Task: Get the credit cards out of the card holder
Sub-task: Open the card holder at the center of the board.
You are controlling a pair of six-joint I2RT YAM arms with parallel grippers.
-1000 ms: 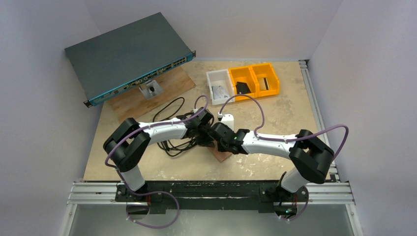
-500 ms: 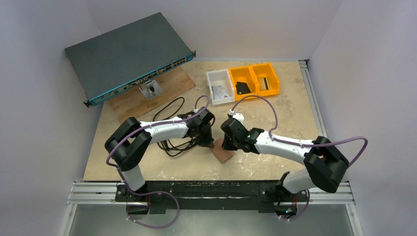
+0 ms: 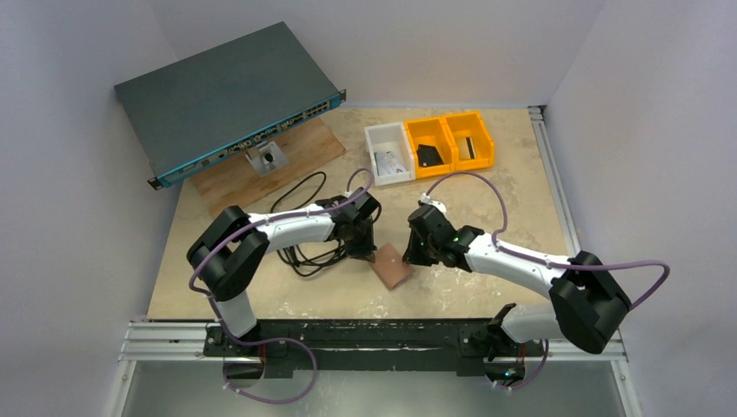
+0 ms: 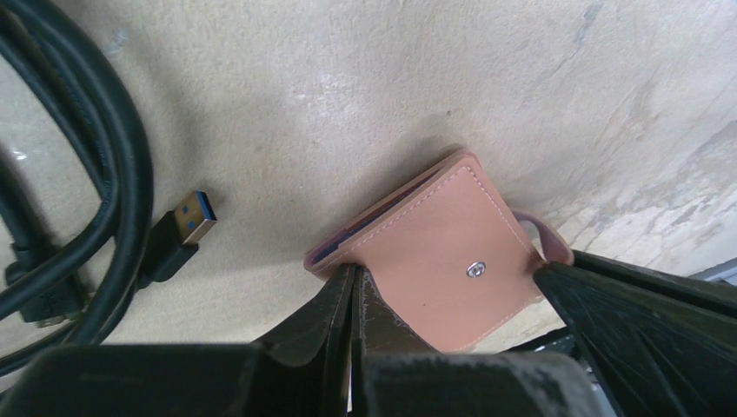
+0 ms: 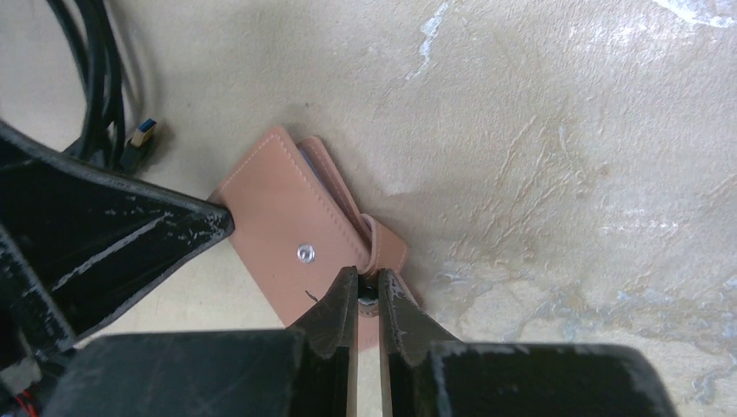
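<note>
The card holder (image 3: 391, 264) lies closed on the table (image 3: 487, 200) near the front edge, between the two arms, snap stud facing up. No credit cards are visible outside it; only thin card edges show in the open side in the left wrist view.

The left gripper (image 4: 352, 291) is clenched, its fingertips pressed at the holder's left edge; whether leather is pinched between them cannot be told. The right gripper (image 5: 367, 294) is nearly closed on the snap tab (image 5: 375, 252) at the holder's right edge, with something small and metallic showing between the tips, apparently the tab's snap.

Risk, as judged: if the right arm pulls the tab while the left grip is only a contact, the whole holder may slide or lift rather than open. A slipped tab would leave the holder shut.

Just left lies a coiled black USB cable (image 4: 122, 174), plug (image 4: 187, 221) near the holder; a drag could snag it. Farther back stand a white bin (image 3: 388, 154), two orange bins (image 3: 452, 139), and a network switch (image 3: 228, 100) on a wooden board (image 3: 287, 156).
</note>
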